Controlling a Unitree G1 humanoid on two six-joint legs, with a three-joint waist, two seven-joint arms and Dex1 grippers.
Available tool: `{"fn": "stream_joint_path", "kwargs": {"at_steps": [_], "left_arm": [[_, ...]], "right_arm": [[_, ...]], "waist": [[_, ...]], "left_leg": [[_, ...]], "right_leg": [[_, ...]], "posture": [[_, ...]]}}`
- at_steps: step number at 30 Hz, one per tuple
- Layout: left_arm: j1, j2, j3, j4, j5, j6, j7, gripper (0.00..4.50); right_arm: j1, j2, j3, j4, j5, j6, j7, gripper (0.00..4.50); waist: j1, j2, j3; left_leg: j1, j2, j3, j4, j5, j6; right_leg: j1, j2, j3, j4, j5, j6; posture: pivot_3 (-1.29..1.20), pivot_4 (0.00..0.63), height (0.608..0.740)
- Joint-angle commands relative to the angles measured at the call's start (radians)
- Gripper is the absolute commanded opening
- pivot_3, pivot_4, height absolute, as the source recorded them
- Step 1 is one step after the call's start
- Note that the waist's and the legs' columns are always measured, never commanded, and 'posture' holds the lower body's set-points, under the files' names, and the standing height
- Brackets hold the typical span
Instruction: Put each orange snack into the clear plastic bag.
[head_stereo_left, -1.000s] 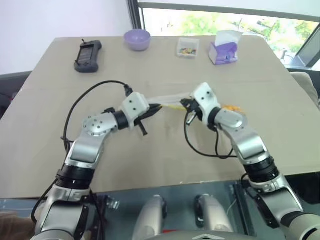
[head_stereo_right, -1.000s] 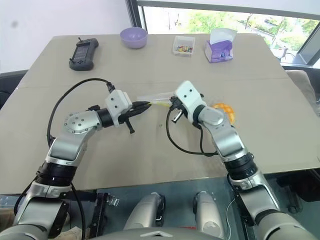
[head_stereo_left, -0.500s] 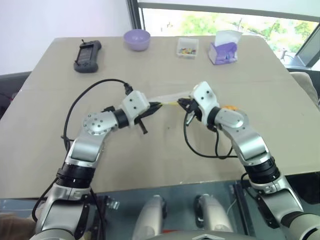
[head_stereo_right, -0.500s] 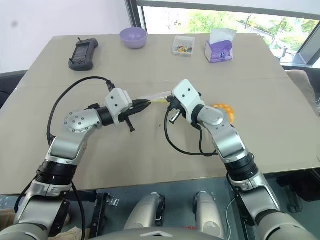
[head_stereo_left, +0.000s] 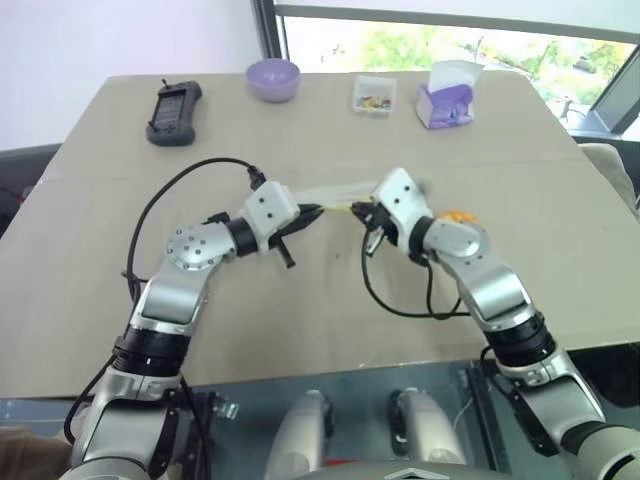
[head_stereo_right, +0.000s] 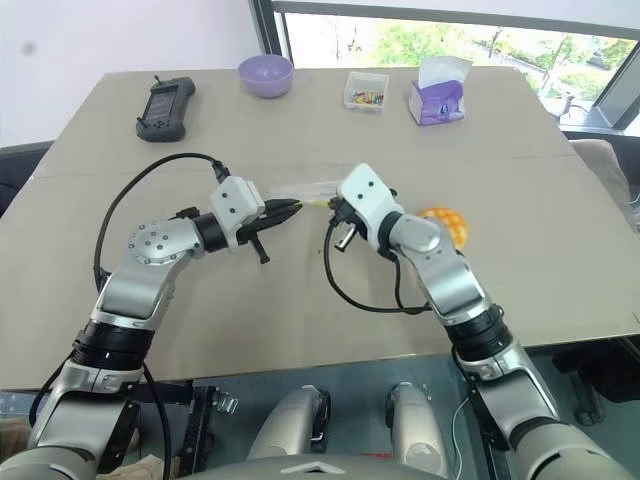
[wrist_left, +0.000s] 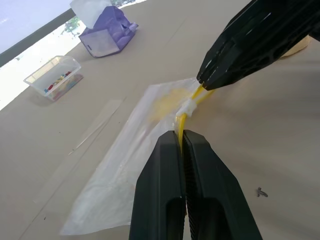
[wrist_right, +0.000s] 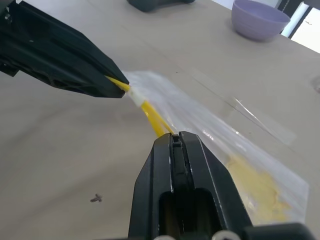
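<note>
Counter: a beige counter (head_stereo_right: 300, 300) by a bright window — along its far edge a purple bowl (head_stereo_right: 265, 74), a small clear box (head_stereo_right: 366, 90), a tissue pack (head_stereo_right: 438, 100) and a black handset (head_stereo_right: 165, 105).
Bag: the clear plastic bag (wrist_left: 130, 160) lies flat mid-counter, its yellow seal strip (wrist_left: 187, 107) stretched between the two claws, its long axis running left to right.
Left claw (wrist_left: 181, 137): pinched shut on one end of the strip.
Right claw (wrist_right: 172, 139): pinched shut on the other end.
Snack: the orange snack (head_stereo_right: 445, 225) sits on the counter just beyond the right forearm, outside the bag.
Key relation: the snack lies to the right of the bag's mouth — the right arm is far nearer, so that claw would likely have to let go to fetch it.
</note>
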Motion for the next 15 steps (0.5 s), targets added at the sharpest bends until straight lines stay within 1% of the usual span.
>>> {"fn": "stream_joint_path", "kwargs": {"at_steps": [1, 7, 15], "left_arm": [[-0.009, -0.003, 0.025, -0.039, -0.009, 0.001, 0.01, 0.0], [-0.004, -0.005, 0.025, -0.046, -0.016, 0.005, 0.005, 0.0], [0.002, -0.017, 0.029, -0.048, -0.032, 0.006, -0.001, 0.0]], "right_arm": [[-0.029, 0.003, -0.007, -0.018, -0.009, -0.026, -0.012, 0.03], [-0.037, 0.017, -0.023, 0.004, -0.035, -0.039, -0.06, 0.03], [-0.036, 0.016, -0.015, 0.02, -0.044, -0.048, -0.069, 0.03]], "waist": [[0.0, 0.0, 0.0], [0.0, 0.0, 0.0], [0.0, 0.0, 0.0]], "left_leg": [[0.0, 0.0, 0.0, 0.0, 0.0, 0.0], [0.0, 0.0, 0.0, 0.0, 0.0, 0.0], [0.0, 0.0, 0.0, 0.0, 0.0, 0.0]], "right_leg": [[0.0, 0.0, 0.0, 0.0, 0.0, 0.0], [0.0, 0.0, 0.0, 0.0, 0.0, 0.0], [0.0, 0.0, 0.0, 0.0, 0.0, 0.0]], "posture": [[0.0, 0.15, 0.74], [0.0, 0.15, 0.74], [0.0, 0.15, 0.74]]}}
